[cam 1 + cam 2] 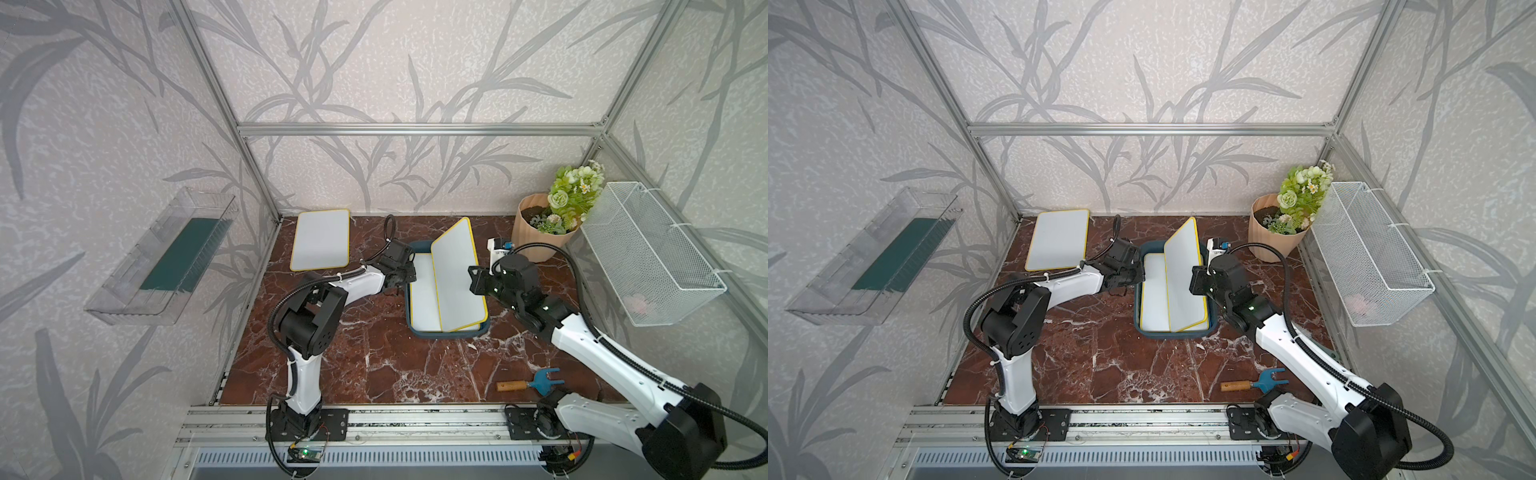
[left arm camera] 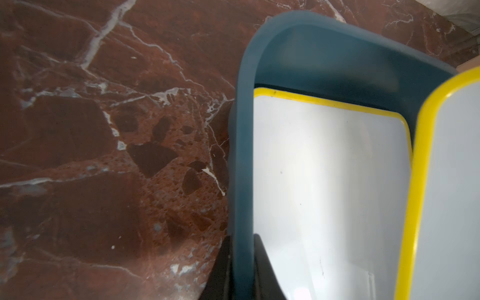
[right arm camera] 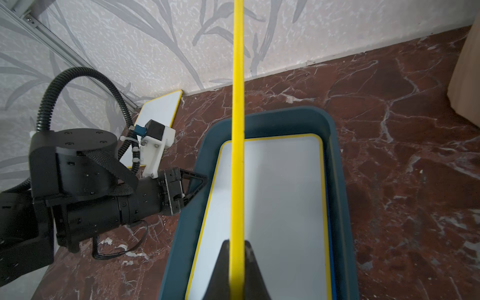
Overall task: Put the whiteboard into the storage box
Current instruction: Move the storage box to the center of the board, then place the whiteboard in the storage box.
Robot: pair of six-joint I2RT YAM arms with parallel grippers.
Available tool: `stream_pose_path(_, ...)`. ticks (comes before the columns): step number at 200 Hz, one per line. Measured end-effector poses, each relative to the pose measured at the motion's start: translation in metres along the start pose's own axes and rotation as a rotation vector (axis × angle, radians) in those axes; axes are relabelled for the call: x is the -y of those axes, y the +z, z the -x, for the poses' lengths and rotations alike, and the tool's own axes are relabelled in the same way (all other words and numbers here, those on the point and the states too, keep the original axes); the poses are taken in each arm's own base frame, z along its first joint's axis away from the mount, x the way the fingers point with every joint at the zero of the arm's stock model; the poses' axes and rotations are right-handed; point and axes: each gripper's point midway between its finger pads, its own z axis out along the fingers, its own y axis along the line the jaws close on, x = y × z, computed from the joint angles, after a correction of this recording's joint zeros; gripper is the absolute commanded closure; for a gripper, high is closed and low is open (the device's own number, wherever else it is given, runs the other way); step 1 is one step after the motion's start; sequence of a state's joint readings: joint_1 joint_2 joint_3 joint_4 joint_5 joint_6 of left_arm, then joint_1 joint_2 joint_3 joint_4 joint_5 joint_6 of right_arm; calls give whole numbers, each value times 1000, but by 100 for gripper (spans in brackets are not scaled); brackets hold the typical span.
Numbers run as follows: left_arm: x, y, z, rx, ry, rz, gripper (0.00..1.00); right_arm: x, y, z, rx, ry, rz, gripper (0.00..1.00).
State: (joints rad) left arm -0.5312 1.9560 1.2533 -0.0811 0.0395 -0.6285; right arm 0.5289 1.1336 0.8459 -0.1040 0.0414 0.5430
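Note:
The dark teal storage box (image 1: 444, 334) (image 1: 1173, 334) stands mid-table with one whiteboard (image 1: 424, 299) (image 2: 324, 168) lying flat inside. A second yellow-rimmed whiteboard (image 1: 455, 274) (image 1: 1183, 278) leans steeply over the box, its lower long edge down inside. My right gripper (image 1: 473, 276) (image 3: 237, 242) is shut on the raised yellow edge (image 3: 237, 104) of this board. My left gripper (image 1: 409, 278) (image 2: 242, 239) straddles the box's left wall (image 2: 241, 155), one finger on each side, shut on it. Another whiteboard (image 1: 320, 240) (image 3: 162, 109) lies flat at the back left.
A flower pot (image 1: 540, 232) stands at the back right, close behind the right arm. A white wire basket (image 1: 652, 253) hangs on the right wall and a clear bin (image 1: 166, 257) on the left wall. A blue hand fork (image 1: 532, 382) lies front right.

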Motion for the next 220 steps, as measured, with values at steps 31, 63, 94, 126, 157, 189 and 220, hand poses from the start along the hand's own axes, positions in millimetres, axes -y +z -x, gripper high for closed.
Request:
stream_pose_path(31, 0, 2, -7, -21, 0, -17, 81, -1, 10, -5, -30, 59, 28, 100)
stream_pose_path(63, -1, 2, -12, -35, -2, -26, 80, 2, 20, -9, -48, 137, 45, 100)
stream_pose_path(94, 0, 0, -14, -44, -2, -32, 71, 8, 30, -17, -51, 214, 59, 100)
stream_pose_path(126, -2, -11, -7, -43, -7, -34, 53, 10, 41, -23, -55, 272, 79, 100)
stream_pose_path(157, 2, -21, 2, -47, -6, -23, 41, 12, 48, -25, -59, 300, 92, 100)
stream_pose_path(189, 10, -36, 19, -65, 13, -1, 29, 16, 58, -27, -72, 331, 112, 100)
stream_pose_path(220, 22, -67, 42, -56, 72, 11, 24, 24, 66, -30, -101, 369, 130, 100)
